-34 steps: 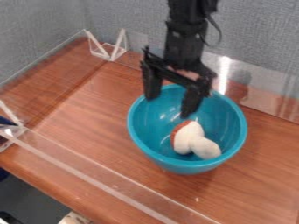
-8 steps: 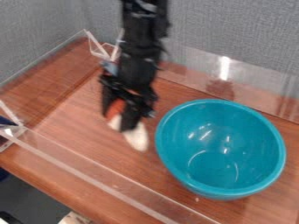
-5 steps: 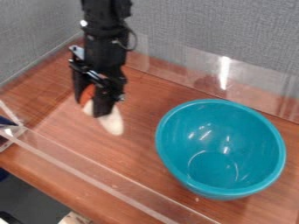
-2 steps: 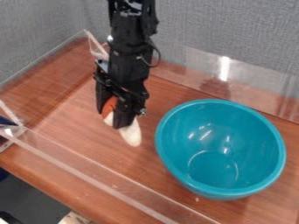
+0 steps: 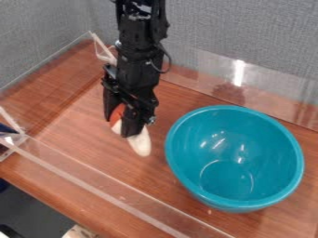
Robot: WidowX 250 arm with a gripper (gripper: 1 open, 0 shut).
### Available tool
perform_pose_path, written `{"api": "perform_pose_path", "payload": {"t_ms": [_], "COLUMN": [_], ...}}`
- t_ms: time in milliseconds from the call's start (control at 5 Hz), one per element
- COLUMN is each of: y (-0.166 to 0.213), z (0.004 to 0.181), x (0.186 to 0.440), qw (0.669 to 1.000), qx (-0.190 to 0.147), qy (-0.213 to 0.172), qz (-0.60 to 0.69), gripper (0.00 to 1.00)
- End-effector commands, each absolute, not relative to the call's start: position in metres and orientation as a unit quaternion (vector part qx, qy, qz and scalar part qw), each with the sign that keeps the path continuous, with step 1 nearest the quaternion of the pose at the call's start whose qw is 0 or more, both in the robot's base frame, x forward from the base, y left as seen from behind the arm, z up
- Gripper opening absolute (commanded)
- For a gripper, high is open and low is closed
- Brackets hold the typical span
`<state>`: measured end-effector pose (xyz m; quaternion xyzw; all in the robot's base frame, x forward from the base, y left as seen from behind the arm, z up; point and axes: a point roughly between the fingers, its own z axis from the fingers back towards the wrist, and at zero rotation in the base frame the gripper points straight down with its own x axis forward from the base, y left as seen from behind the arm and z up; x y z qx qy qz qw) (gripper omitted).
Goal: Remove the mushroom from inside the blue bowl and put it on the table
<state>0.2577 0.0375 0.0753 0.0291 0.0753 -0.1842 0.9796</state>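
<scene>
Clear plastic bracket (image 5: 10, 137) at left.

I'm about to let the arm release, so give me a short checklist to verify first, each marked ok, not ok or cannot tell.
1. Mushroom out of the blue bowl: ok, it is to the side of it.
2. Mushroom in the gripper's grasp: ok, the fingers are closed on its cap end.
3. Bare table around the drop spot: ok, bare wood shows around the mushroom on the near side.
4. Mushroom resting on the table: cannot tell, a single view does not settle whether its stem touches.
5. Bowl upright, opening up: ok.
6. Mushroom released: not ok, the gripper has it.
</scene>
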Motion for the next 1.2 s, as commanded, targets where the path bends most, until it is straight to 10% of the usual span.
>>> {"api": "perform_pose_path", "payload": {"t_ms": [0, 400, 600, 1000], "y": [0.043, 0.046, 0.047, 0.056], "z": [0.082, 0.080, 0.079, 0.100], "x": [0.263, 0.264, 0.266, 0.269], "qw": [0.982, 0.982, 0.983, 0.987], "qx": [0.033, 0.031, 0.029, 0.023], "qy": [0.055, 0.053, 0.054, 0.034], "qz": [-0.177, -0.178, -0.176, -0.153], "gripper": [0.00, 0.00, 1.00, 1.00]}}
